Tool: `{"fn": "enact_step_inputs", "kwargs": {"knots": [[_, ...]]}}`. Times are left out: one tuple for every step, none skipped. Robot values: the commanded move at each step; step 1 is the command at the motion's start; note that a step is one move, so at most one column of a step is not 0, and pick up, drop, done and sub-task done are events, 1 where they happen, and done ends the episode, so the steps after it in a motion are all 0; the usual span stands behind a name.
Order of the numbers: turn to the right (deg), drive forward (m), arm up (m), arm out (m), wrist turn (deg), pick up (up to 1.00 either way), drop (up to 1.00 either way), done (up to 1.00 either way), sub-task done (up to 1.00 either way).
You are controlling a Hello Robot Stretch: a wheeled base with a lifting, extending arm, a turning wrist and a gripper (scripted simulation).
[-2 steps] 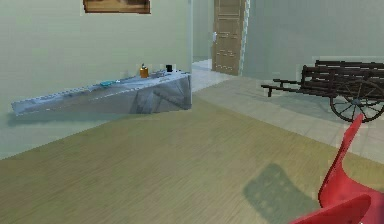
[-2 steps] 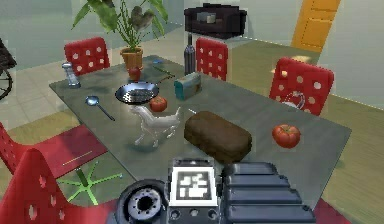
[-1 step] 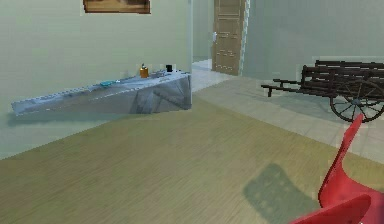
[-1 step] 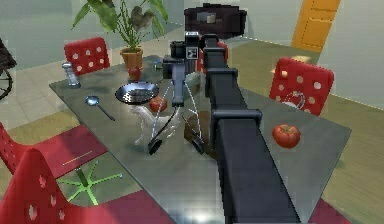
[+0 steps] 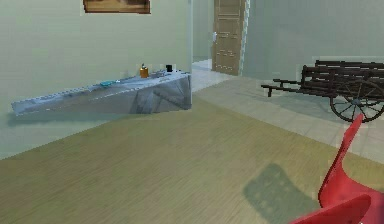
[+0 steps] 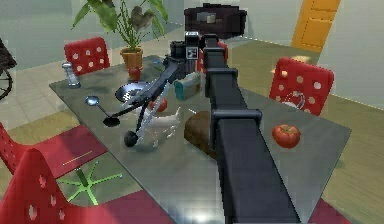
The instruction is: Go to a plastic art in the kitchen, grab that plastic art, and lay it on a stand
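At the cluttered surface (image 6: 170,178), the hand (image 6: 150,105) sits among dishes.
Can't tell whether it holds anything; a careless swing might topple the bowl (image 6: 130,93).

No legible text, number, brand or sign appears in either view. The white squares (image 6: 192,50) at the far end of the arm (image 6: 240,130) bear black marks, not letters; the framed picture (image 5: 117,6) cannot be read.
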Motion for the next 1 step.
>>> {"fn": "enact_step_inputs", "kwargs": {"knots": [[0.0,0.00,0.00,0.00,45.0,0.00,0.00,0.00,0.00]]}}
